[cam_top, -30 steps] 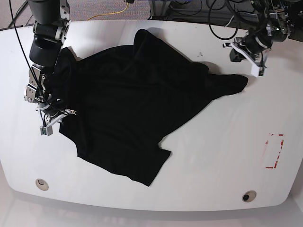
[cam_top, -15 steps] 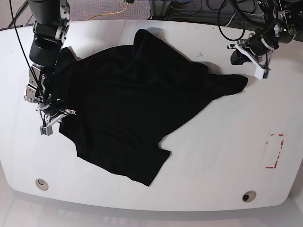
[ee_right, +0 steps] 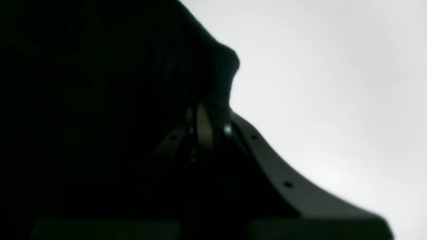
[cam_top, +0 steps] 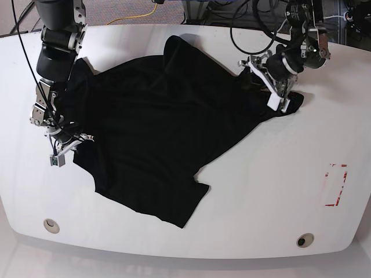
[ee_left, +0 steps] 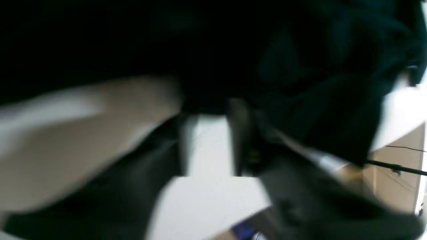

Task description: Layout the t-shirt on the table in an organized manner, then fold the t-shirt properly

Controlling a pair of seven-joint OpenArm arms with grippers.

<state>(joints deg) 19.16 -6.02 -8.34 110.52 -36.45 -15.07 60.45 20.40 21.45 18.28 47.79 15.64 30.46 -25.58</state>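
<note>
Glossy white tabletop (cam_top: 261, 191) with curved edges fills the base view, with cables and floor beyond its far edge.

On that view's left, the right gripper (cam_top: 65, 141) sits low at the near-left edge of the plain black short-sleeved cloth t-shirt (cam_top: 156, 133). Its jaws are clamped together, and its wrist view shows dark cloth bunched right at the fingertips, so it appears to be pinching the garment's edge there. On the opposite side, the left gripper (cam_top: 277, 88) hangs over the pointed right-hand tip of the shirt. In its blurred wrist view the two fingers (ee_left: 238, 133) stand apart with bare white table between them and black cloth just ahead; nothing shows as held, though the blur leaves some doubt.

Outward from the grippers, the shirt lies spread across the table's middle and left, but crooked and wrinkled: one flap points toward the far edge, one corner trails toward the near edge, and the outline is ragged. A red tape rectangle outline (cam_top: 335, 185) lies well apart at the right, and two round grommet holes (cam_top: 305, 240) sit near the front edge.

My judgement: the laying-out is only partly done. Straightening and flattening remain, and no fold has begun.
</note>
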